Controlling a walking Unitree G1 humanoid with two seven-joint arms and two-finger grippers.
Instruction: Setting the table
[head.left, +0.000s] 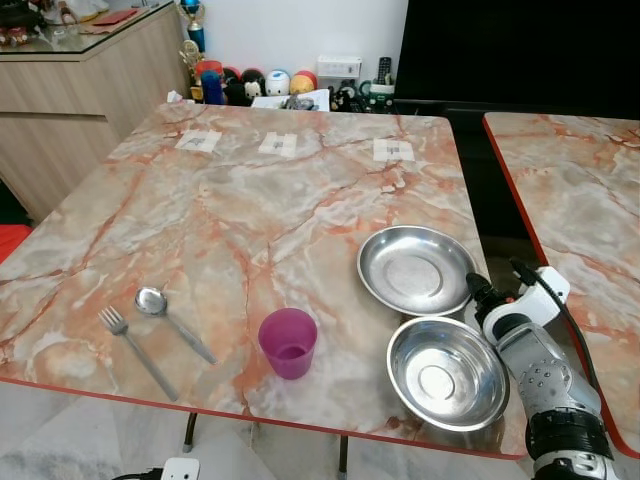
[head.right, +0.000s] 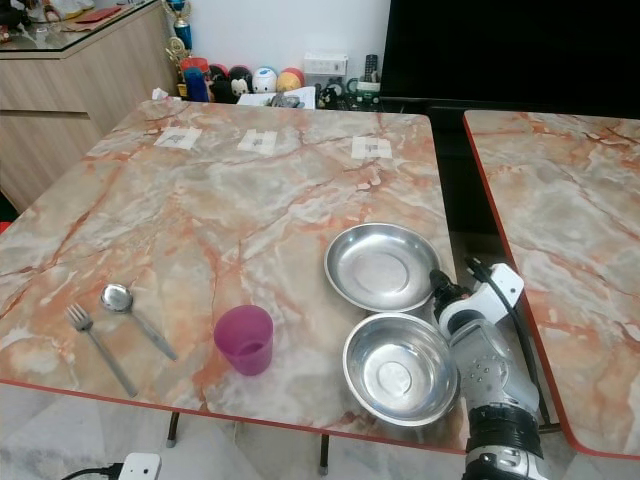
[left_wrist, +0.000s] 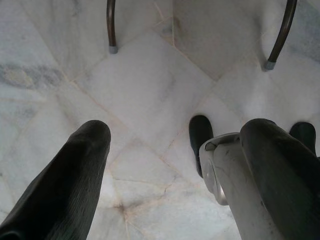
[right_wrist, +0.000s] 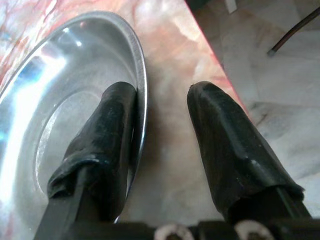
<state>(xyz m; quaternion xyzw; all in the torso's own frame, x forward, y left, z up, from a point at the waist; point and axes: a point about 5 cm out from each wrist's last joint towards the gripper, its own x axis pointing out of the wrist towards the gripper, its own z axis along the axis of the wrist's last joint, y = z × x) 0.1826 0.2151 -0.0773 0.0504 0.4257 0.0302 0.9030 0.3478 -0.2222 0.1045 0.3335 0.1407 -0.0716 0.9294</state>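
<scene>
One finger of your right gripper (right_wrist: 162, 135) sits inside the far plate (head.left: 417, 270) rim, fingers apart; close squarely before lifting.

The silver right arm reaches forward, its black two-fingered right gripper (right_wrist: 162, 145) spread apart; the left gripper (left_wrist: 170, 170) hangs parted.

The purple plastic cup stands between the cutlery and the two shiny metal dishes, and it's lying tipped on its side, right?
Not quite. The purple plastic cup stands upright, mouth up, as the left eye view shows. It does sit between the metal fork and spoon and the two shiny metal dishes.
</scene>
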